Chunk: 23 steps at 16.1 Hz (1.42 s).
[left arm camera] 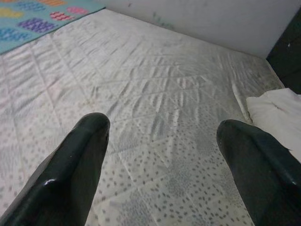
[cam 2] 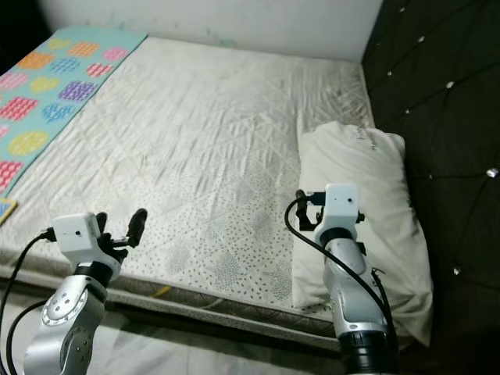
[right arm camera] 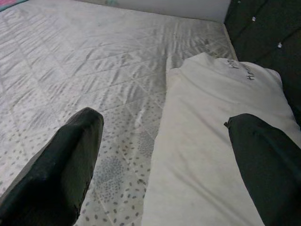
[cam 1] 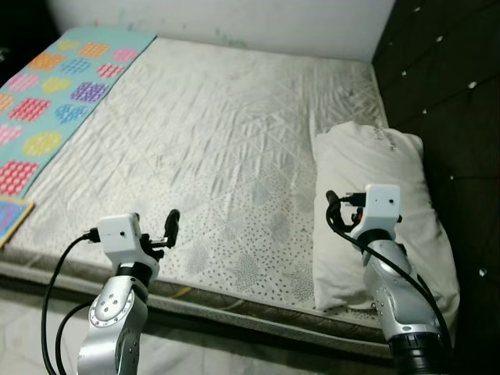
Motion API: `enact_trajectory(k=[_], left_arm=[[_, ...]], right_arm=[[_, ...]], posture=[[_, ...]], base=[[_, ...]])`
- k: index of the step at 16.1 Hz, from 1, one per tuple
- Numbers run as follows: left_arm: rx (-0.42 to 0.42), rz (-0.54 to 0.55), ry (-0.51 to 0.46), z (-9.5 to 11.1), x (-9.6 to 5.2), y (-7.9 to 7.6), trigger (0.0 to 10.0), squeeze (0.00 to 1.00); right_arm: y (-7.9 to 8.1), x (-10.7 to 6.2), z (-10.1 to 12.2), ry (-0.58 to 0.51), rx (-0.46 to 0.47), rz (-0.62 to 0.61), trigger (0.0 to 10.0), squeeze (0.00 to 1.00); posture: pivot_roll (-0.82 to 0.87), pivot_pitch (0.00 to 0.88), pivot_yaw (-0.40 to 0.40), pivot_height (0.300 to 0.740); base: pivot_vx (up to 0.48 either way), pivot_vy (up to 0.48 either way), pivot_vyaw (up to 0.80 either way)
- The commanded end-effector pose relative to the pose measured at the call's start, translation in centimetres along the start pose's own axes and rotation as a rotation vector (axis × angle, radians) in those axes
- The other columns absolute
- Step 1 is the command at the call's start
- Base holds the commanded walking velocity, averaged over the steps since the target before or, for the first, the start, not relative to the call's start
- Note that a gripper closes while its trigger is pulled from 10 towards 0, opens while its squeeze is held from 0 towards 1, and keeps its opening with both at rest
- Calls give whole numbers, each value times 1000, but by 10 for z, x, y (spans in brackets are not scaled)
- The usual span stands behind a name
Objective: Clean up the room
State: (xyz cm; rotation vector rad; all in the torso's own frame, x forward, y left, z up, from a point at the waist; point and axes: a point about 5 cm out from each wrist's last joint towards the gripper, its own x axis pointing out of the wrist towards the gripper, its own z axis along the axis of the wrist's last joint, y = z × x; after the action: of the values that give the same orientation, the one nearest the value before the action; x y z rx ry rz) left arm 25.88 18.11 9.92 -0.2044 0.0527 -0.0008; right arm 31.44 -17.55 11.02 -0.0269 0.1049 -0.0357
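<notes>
I hold the right pincer (right arm camera: 164, 160) spread high above the pillow (cam 1: 375, 203), pointing forward; left pincer (left arm camera: 160, 155) spread over the mattress (cam 1: 219, 133).

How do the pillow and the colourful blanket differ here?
The pillow is plain white and puffy; the blanket is teal with bright patterned patches and lies flat. The pillow sits by the dark headboard on the robot's right, the blanket along the left edge. Both rest on the mattress.

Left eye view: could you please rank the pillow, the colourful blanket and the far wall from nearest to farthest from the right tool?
1. Pillow, directly under the right tool.
2. Colourful blanket, across the bed on the robot's left.
3. Far wall, beyond the bed's far edge.
</notes>
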Motion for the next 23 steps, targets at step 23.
enact_trajectory(k=[23], left_arm=[[-28,-76,-38,5,-6,-3,10000,0]], right_arm=[[4,0,-3,4,-17,31,10000,0]], posture=[[-133,84,-25,740]], base=[[132,213,-154]])
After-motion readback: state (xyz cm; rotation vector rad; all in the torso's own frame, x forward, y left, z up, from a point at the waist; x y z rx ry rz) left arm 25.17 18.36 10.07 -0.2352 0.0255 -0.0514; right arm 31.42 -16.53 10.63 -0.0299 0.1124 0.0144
